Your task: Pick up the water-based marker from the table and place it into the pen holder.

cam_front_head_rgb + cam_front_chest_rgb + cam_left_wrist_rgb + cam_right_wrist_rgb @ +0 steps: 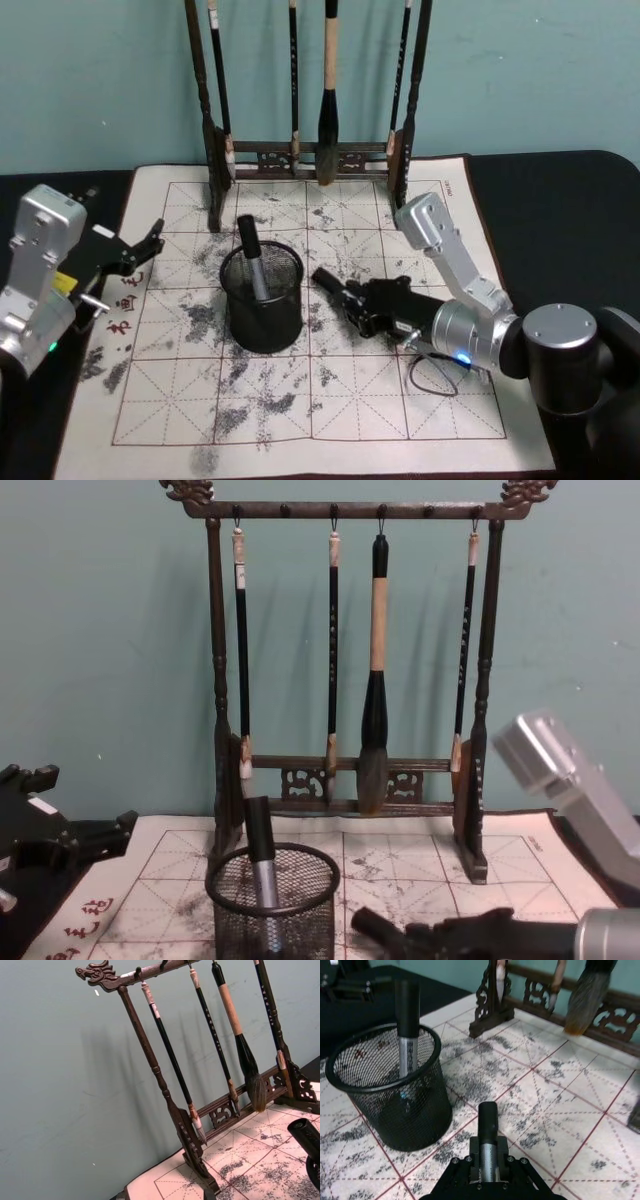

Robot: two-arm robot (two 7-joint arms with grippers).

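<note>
The right gripper (488, 1164) holds a grey marker with a black cap (488, 1127). At ten o'clock from it, a round black wire-mesh cup (395, 1105) stands on the ink-stained white surface (560, 1090), another marker (407, 1025) inside.

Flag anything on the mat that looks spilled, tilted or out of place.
Grey ink stains blotch the mat. One marker leans in the pen holder; the right claw grips a second marker beside it. The left claw is parked at the mat's left edge. Nothing tipped.
</note>
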